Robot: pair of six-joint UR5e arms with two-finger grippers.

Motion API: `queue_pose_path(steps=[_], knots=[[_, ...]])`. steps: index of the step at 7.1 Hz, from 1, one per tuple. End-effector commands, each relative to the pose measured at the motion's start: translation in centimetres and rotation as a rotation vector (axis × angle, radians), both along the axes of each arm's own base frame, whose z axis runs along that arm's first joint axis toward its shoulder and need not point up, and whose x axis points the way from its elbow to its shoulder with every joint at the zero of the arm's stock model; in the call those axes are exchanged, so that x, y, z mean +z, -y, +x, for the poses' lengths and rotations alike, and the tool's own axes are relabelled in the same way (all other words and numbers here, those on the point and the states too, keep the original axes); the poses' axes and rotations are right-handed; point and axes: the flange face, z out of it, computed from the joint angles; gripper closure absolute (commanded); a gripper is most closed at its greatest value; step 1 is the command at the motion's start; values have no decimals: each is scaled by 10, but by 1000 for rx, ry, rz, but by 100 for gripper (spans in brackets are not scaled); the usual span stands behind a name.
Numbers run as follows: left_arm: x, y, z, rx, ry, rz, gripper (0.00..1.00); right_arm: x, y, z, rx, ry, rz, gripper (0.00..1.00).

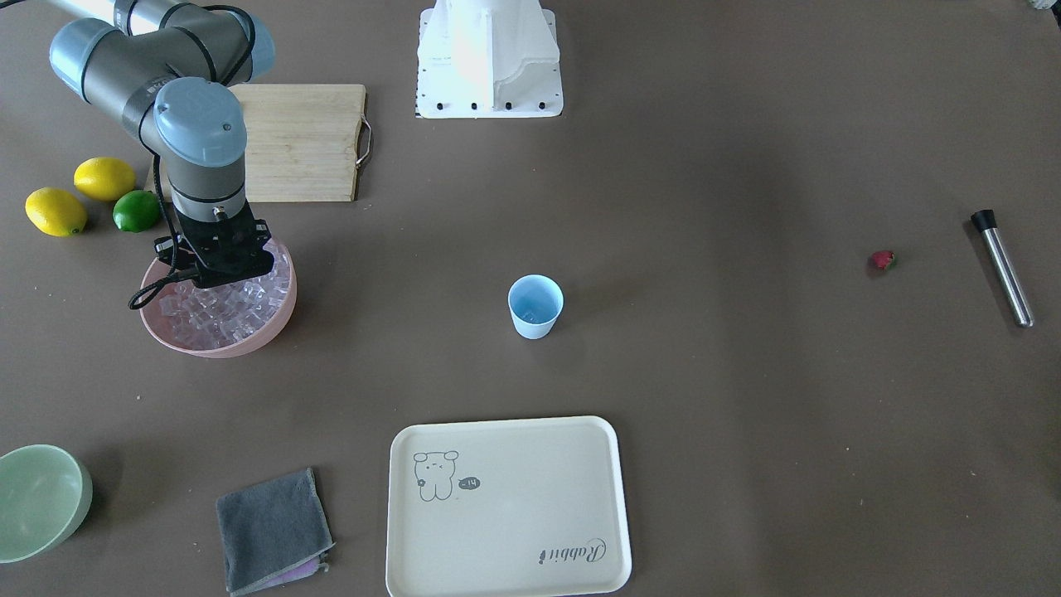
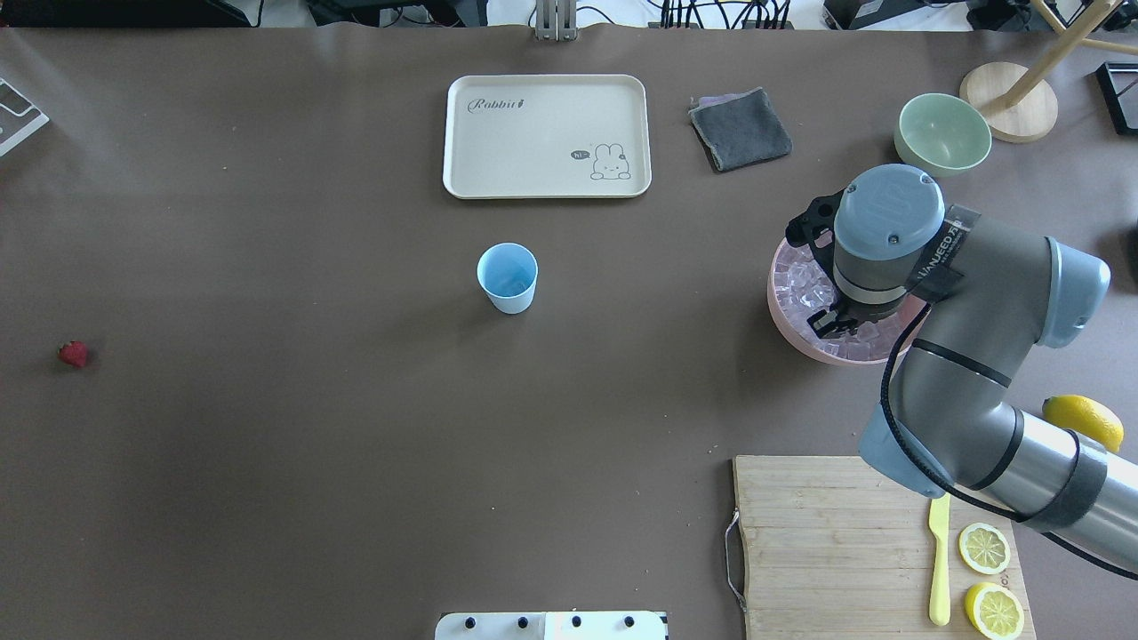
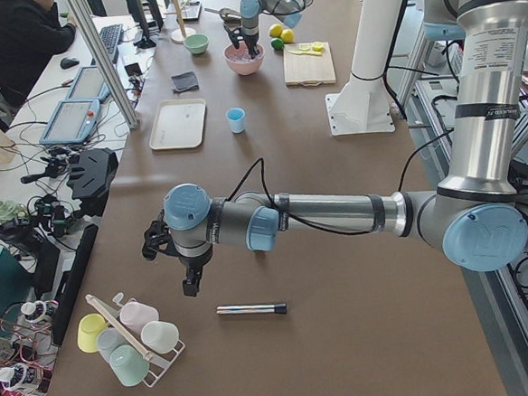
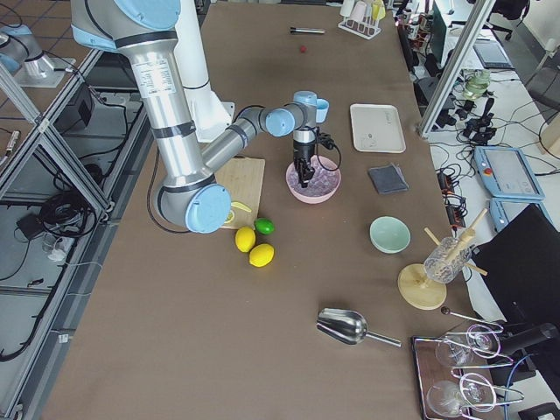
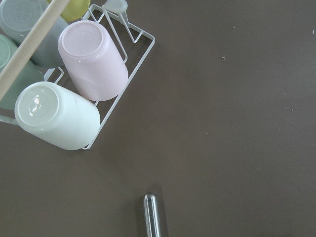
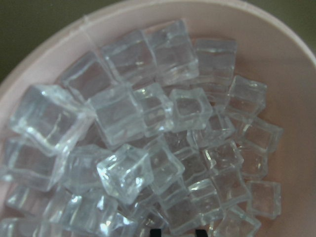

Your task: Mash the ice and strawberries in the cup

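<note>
Your R gripper is down in the pink bowl, with its tips in among the ice. The bowl is heaped w/ clear cubes. R wrist cam catches only two dark fingertips at the btm edge. There's a narrow gap betw them w/ cubes behind it, so you can't tell if a cube is pinched.

The cup stands upright mid-table, well apart from the bowl and on the robot's side of the tray.

The strawberry lies on bare table far over on the robot's L side, well apart from the cup. It's near the metal rod but not touching it.

L gripper hangs above the table, near the rod and the cup rack. It shows in the side cam only, so can't tell how its jaws stand. L wrist cam looks down on the rack's upturned cups and the rod's rounded end.

Lemons, a lime and a board sit near the bowl.
</note>
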Motion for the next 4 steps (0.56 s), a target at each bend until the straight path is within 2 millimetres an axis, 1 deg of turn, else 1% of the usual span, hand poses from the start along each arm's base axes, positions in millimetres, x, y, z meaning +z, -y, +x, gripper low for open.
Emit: queue_pose_path(steps=[1, 2, 3, 4], knots=[[-2, 1, 0, 0, 0, 4, 1, -5, 7, 9, 8, 9, 2, 78], [-2, 1, 0, 0, 0, 4, 1, -18, 18, 19, 18, 19, 6, 79], [-2, 1, 0, 0, 0, 4, 1, -48, 37, 30, 43, 68, 7, 79], [-2, 1, 0, 0, 0, 5, 1, -83, 51, 33, 59, 138, 17, 82]])
